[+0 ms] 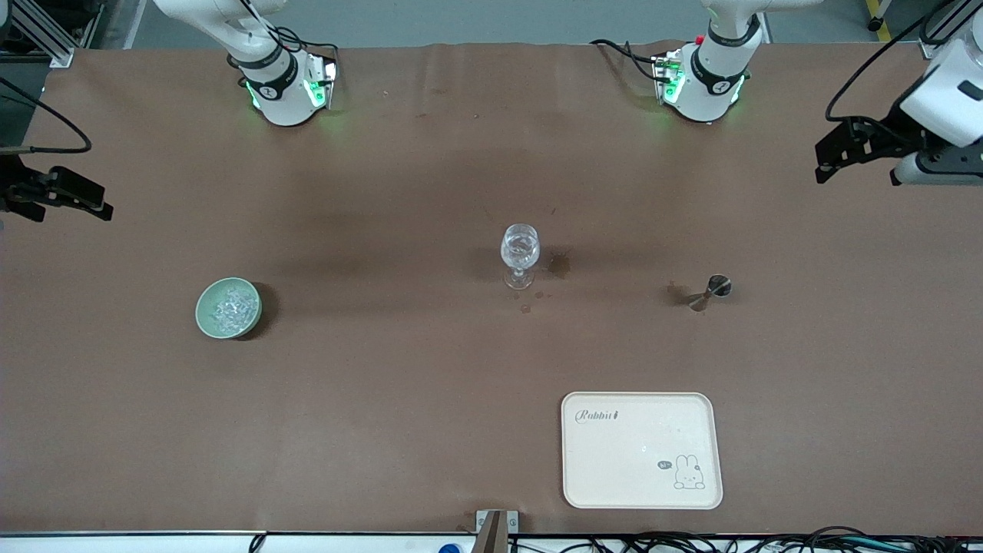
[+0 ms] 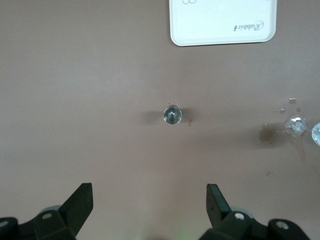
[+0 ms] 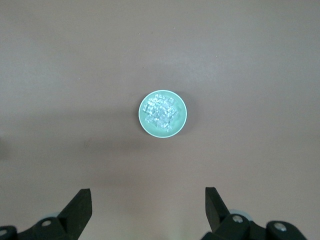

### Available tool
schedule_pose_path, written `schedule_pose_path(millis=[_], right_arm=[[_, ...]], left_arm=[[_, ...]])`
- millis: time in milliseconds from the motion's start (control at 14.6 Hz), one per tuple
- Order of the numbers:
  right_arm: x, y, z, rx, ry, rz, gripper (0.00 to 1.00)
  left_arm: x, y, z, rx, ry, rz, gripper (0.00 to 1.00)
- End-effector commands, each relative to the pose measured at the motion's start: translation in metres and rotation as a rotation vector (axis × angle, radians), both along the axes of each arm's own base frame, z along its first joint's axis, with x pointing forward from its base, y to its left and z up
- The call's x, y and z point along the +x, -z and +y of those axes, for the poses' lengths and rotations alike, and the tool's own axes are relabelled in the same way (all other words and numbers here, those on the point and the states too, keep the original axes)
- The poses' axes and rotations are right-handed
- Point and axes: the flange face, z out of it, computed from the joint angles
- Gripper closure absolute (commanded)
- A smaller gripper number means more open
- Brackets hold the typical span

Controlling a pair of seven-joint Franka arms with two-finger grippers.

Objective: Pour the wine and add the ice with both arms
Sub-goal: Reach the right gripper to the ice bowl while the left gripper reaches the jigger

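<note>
Glassy ice (image 3: 161,113) cubes in round pale green bowl (image 3: 145,123), left end effector (image 2: 150,200) and right end effector (image 3: 148,202) open, empty.

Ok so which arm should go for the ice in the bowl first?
The right one, probably. The right gripper hangs open, empty, at the end of the table where the bowl of ice sits. The left gripper, also open, is over the jigger end, past the glass.
</note>
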Motion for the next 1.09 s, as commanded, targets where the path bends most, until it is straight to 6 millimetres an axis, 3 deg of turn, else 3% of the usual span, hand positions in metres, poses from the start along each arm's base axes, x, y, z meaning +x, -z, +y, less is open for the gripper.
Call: schedule_pose_path(millis=[0, 137, 273, 547, 752, 1025], right_arm=[[0.002, 0.030, -0.005, 0.006, 0.000, -0.002, 0.00], [0.011, 0.057, -0.010, 0.002, 0.011, -0.014, 0.00], [0.020, 0.086, -0.010, -0.003, 0.010, -0.011, 0.00], [0.032, 0.167, -0.022, -0.019, 0.031, -0.046, 0.00], [0.036, 0.224, -0.023, -0.036, 0.029, -0.071, 0.00], [0.038, 0.286, -0.025, -0.050, 0.028, -0.070, 0.00]], left_arm=[[0.025, 0.016, 0.016, 0.031, -0.018, 0.011, 0.00], [0.038, 0.044, 0.016, 0.020, -0.059, 0.064, 0.00], [0.046, 0.066, 0.033, 0.021, -0.173, 0.104, 0.00], [0.060, 0.115, 0.053, -0.069, -0.340, 0.191, 0.00], [0.060, 0.169, 0.078, -0.157, -0.475, 0.220, 0.00], [0.066, 0.254, 0.116, -0.306, -0.640, 0.332, 0.02]])
